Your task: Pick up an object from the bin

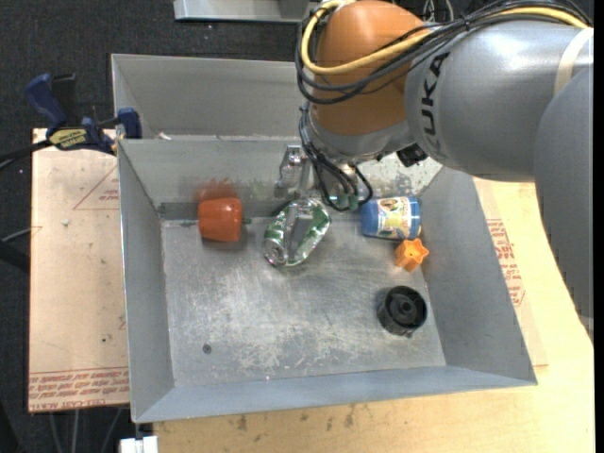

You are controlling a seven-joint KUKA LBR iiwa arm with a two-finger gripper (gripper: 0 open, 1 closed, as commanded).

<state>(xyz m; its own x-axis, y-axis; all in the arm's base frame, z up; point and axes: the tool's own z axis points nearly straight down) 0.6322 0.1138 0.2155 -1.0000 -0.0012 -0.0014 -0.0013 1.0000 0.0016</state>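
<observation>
Camera view: end effector [304, 208] low over a crumpled clear plastic thing [293, 242] mid-bin; how open, I cannot tell.

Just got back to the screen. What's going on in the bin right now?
The arm reaches in from the right, and its gripper is down over a crumpled clear plastic thing with green in it, near the back middle of the bin. I cannot tell whether it has hold of it. A red cup-shaped thing lies to the left. A small blue and yellow container, an orange bit and a black round part lie apart on the right.
</observation>
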